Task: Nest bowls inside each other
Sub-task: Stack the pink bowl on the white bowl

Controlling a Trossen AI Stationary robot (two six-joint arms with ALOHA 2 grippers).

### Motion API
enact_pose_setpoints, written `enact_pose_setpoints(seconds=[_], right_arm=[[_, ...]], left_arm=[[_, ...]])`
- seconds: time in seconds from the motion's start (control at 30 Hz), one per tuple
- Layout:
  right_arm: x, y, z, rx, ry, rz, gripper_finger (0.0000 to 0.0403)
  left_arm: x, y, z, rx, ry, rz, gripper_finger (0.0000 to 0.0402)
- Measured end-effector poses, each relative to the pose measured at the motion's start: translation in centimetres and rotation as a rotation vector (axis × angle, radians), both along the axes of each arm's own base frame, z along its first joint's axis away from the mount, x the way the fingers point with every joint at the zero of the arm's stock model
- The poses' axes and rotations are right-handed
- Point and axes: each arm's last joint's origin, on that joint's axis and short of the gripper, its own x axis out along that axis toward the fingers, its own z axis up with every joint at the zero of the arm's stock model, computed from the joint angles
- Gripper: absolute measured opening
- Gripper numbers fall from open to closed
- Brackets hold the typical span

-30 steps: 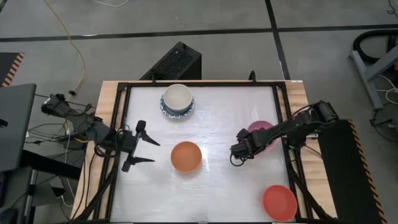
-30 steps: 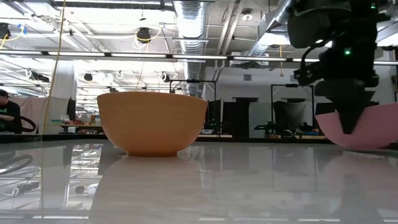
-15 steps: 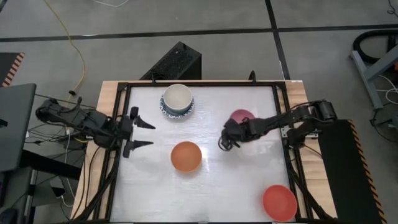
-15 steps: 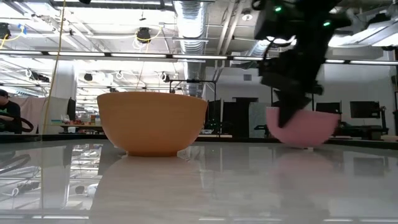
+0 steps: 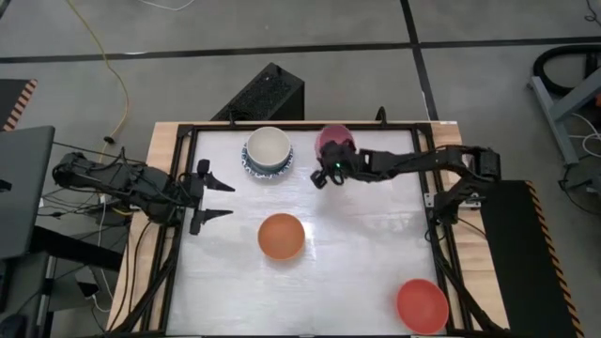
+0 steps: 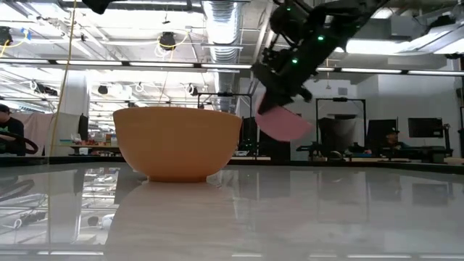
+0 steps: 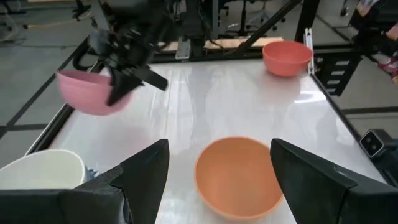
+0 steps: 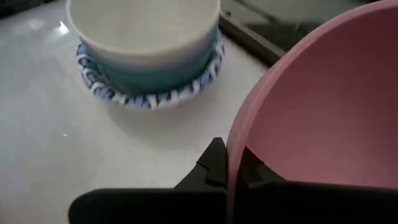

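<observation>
My right gripper (image 5: 331, 160) is shut on a pink bowl (image 5: 335, 140), held in the air near the table's far edge. Just left of it is a stack (image 5: 269, 150): a bowl, cream above and blue below, on a white dish with a blue patterned rim (image 8: 146, 93). An orange bowl (image 5: 281, 236) rests on its base mid-table. A red bowl (image 5: 422, 304) sits at the near right. My left gripper (image 5: 214, 197) stands open at the table's left edge, with nothing between its fingers (image 7: 146, 174). My right gripper pinches the pink bowl's rim (image 8: 233, 155), one finger (image 8: 214, 163) outside the wall and the other inside. The fingers come slanting down from the table's right side. The bowl (image 6: 283, 125) hangs clear of the table, tilted.
A black frame (image 5: 427, 202) borders the white table top. A black box (image 5: 266, 92) stands beyond the far edge. Bare table lies between the orange bowl and the red bowl.
My right gripper has carried the pink bowl from the table's right side up and toward the far edge, close to the stack. The bowl has risen clear of the table and tipped. My left gripper has moved a little toward the far edge.
</observation>
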Motion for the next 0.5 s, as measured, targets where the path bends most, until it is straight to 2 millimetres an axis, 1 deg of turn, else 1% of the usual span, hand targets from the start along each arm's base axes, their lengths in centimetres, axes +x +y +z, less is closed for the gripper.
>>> enact_pose_setpoints(seconds=[0.07,0.13,0.23,0.37,0.5], right_arm=[[1.1,-0.7,0.6,-0.067,0.026,0.038,0.0006],[2.8,-1.1,1.4,-0.130,0.042,0.083,0.0006],[5.3,-1.5,1.9,-0.243,0.132,0.171,0.0006],[8.2,-1.4,2.8,-0.382,0.300,0.239,0.0006],[10.0,-1.1,4.1,-0.470,0.404,0.347,0.0006]], left_arm=[[0.0,0.1,-0.1,0.003,0.010,0.005,0.0270],[0.0,0.1,-0.1,0.010,0.010,0.006,0.0270],[0.0,0.1,-0.1,0.017,0.011,0.003,0.0270],[-0.1,0.1,-0.2,0.013,0.026,0.003,0.0270],[-0.5,0.3,-0.4,0.003,0.044,0.007,0.0270]])
